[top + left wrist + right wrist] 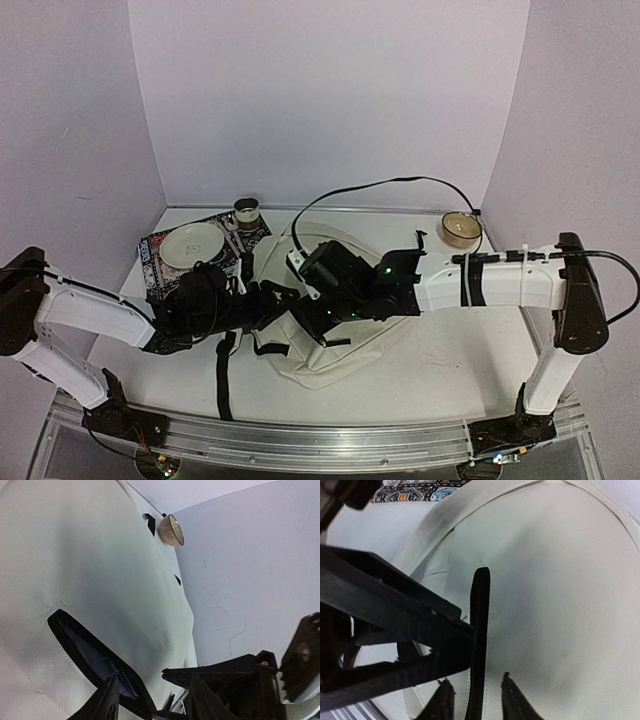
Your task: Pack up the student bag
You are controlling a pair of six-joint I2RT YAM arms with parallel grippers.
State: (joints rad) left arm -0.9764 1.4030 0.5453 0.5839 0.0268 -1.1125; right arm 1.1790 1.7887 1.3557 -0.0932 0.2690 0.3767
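Note:
The student bag [345, 352] lies flat in the middle of the table, cream with black straps, and both arms meet over it. My left gripper [154, 676] is open just above the bag's front pocket [92, 656], whose black zipper gapes to show grey lining. One of its fingers [107, 700] sits at the pocket's edge. My right gripper [475, 676] is open too and straddles a closed black zipper [480, 615] without gripping it. In the top view the left gripper [278, 298] and right gripper [318, 318] nearly touch.
A white plate [192, 244] rests on a patterned mat [160, 262] at the back left, with a small cup [246, 212] behind it. A tan bowl [460, 228] stands at the back right. A black cable [380, 186] loops over the table's far side.

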